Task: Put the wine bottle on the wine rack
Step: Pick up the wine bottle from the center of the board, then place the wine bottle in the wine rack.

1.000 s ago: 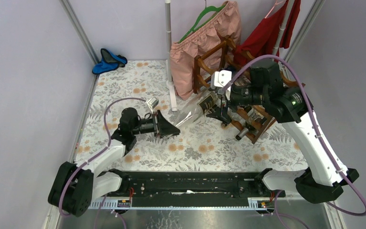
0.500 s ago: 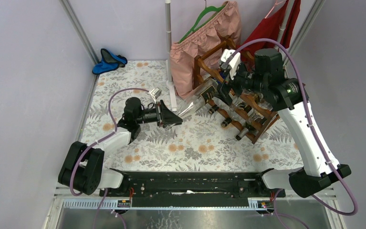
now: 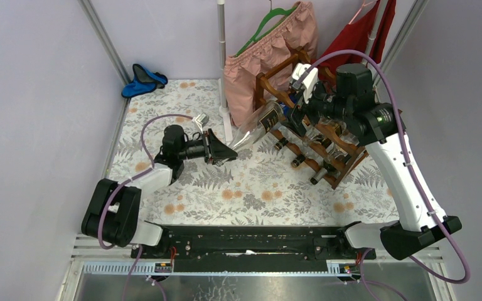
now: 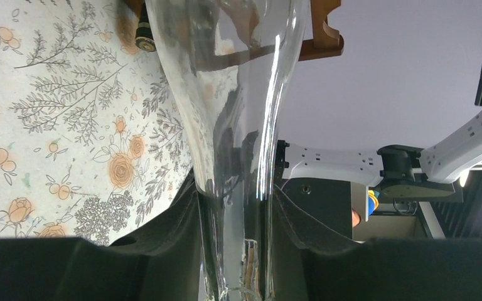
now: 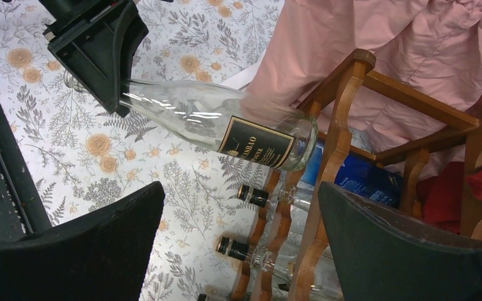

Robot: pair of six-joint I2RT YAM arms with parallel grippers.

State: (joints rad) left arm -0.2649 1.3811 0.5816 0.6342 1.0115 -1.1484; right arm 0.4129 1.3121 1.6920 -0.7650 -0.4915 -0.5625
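Neck of wine bottle (image 5: 201, 116) clamped between left gripper (image 3: 222, 152) jaws, glass body slanting away from them toward wine rack (image 5: 345, 94). Seen from right wrist: black label, base up against rack's front post, touching or not unclear. Right gripper (image 5: 240, 207) jaws spread wide and empty, bottle just beyond them. Bottle mouth sticking out past left jaws; rack's lower tiers cut off.

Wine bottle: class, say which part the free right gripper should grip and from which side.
Probably the wide body at the black label, from above, jaws across it. The wine bottle is held on its side with that stretch bare; the left gripper is shut on the neck and the base is by a post of the wine rack, so neither end is free.
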